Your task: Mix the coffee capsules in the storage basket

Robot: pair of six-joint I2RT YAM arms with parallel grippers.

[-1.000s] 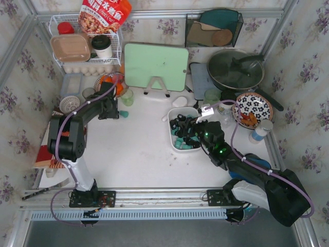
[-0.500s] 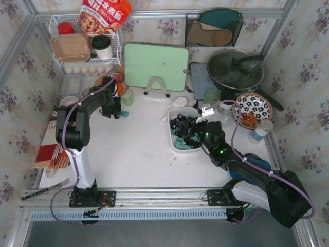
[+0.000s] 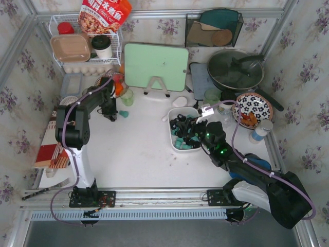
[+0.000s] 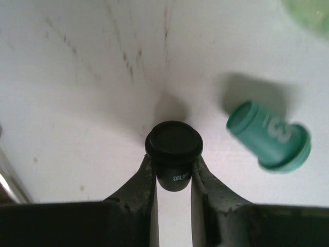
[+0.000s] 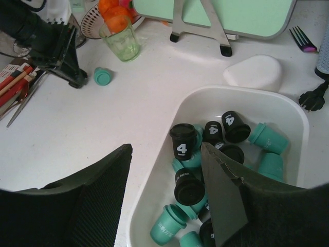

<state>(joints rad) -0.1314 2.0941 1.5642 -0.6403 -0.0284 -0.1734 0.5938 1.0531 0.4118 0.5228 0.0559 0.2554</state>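
As seen from above, left gripper (image 3: 110, 116) stands well left of white round-cornered storage basket (image 3: 171, 135). Left wrist: jaws pinch tapered black capsule (image 4: 174, 141); teal capsule (image 4: 267, 136) lies sideways nearby. Right wrist: right gripper (image 5: 167, 149) spread wide above basketed coffee capsules (image 5: 184, 144)

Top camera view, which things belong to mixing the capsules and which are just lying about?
Job: white rectangular plastic basket; teal and black tapered capsules inside it; black capsule pinched by left gripper; loose teal capsule beside it.
Lying about: pale green cutting board; grey lidded pan; flowered round plate; translucent green cup.
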